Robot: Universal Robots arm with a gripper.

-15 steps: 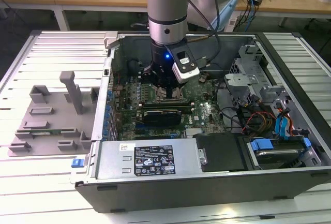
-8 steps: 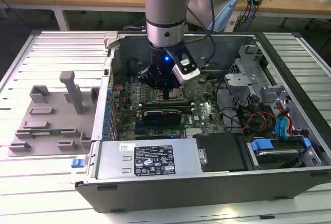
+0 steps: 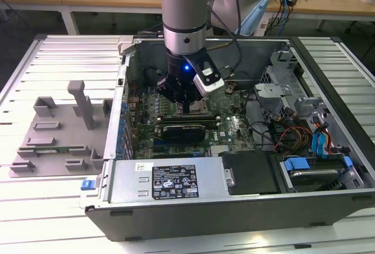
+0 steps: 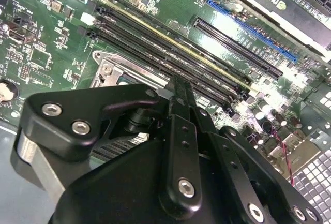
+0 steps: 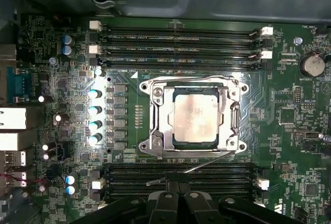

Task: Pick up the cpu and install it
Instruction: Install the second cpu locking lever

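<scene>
The cpu (image 5: 195, 115), a silvery square chip, lies flat inside the metal socket frame (image 5: 155, 125) on the green motherboard (image 5: 289, 131). In the first wrist view my gripper (image 5: 179, 177) is beside the socket, over the memory slots, with its fingers together and nothing between them. A thin metal lever (image 5: 207, 164) runs along the socket edge nearest the fingertips. In the second wrist view the gripper (image 4: 178, 84) hangs just above the board by the socket corner (image 4: 106, 69). In the exterior view the gripper (image 3: 186, 108) reaches down into the open computer case (image 3: 234, 207).
Memory slots (image 5: 181, 40) flank the socket on two sides. A graphics card (image 3: 184, 132), the power supply (image 3: 170, 180) and a drive cage (image 3: 281, 84) crowd the case. A grey plastic tray (image 3: 58, 131) lies outside the case at the exterior view's left.
</scene>
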